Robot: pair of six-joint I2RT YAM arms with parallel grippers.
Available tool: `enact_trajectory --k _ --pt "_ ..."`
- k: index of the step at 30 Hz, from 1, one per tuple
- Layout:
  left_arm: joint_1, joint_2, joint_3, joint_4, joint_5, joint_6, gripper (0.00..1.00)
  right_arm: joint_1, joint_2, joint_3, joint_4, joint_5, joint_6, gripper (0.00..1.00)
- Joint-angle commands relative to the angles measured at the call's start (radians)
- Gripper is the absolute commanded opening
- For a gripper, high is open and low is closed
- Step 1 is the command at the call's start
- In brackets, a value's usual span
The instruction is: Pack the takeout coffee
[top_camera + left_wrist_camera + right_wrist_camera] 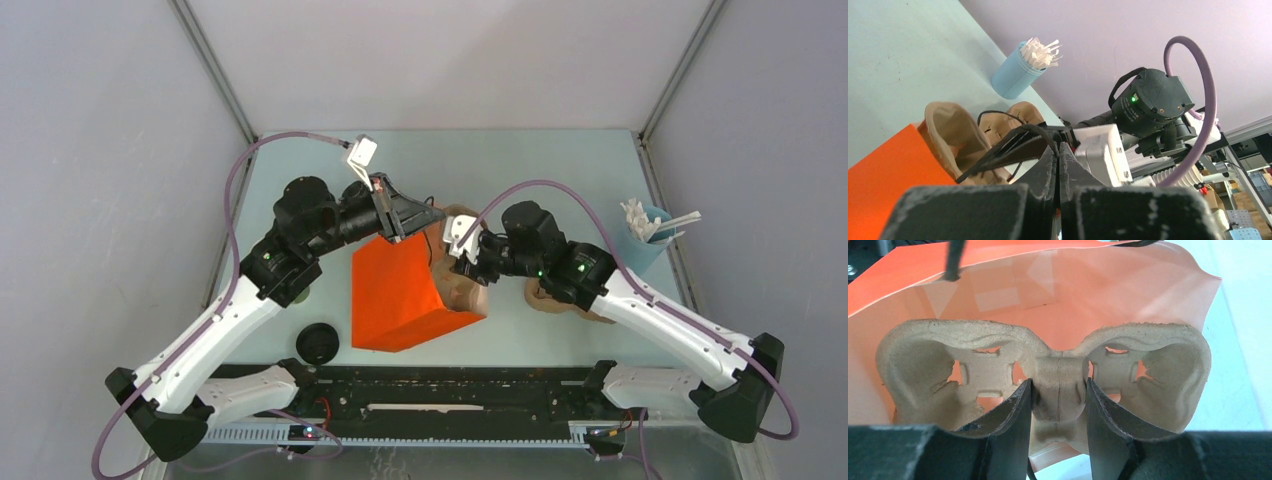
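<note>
Top external view: nearest the arm bases, just off the near-left corner of the orange bag (400,295), sits a round black lid (317,343). From above I cannot tell whether it caps a cup, so the takeout coffee may be that and nothing more. At the bag's mouth, the right gripper (1058,390) pinches the centre rib of a pulp cup carrier (923,365). Its pockets look empty and it sits partly inside the bag. At the bag's far edge, the left gripper (1058,150) is pressed together on the black cord handle (998,150). Beyond the bag to the right stands a blue holder (645,228). Judging by this, the carrier is going in and the cups are still to be packed.
</note>
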Motion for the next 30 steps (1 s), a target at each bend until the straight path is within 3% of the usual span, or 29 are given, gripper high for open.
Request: enact_trajectory --k 1,9,19,25,30 --pt "-0.001 -0.003 -0.010 0.086 0.033 -0.018 0.00 0.023 -0.042 -0.013 0.034 -0.085 -0.068 0.18" --pt "0.000 -0.006 -0.026 0.073 0.015 -0.003 0.00 0.120 -0.077 -0.023 0.052 0.026 -0.082 0.18" --pt "-0.001 0.006 -0.022 0.061 0.025 0.010 0.00 0.137 -0.072 -0.024 0.013 0.063 -0.141 0.22" --pt "-0.001 0.021 -0.014 0.066 0.052 0.016 0.00 0.137 -0.049 0.001 -0.048 0.000 -0.194 0.22" --pt "0.000 0.015 -0.039 0.090 0.074 0.002 0.00 0.079 0.021 0.018 -0.042 -0.020 -0.107 0.22"
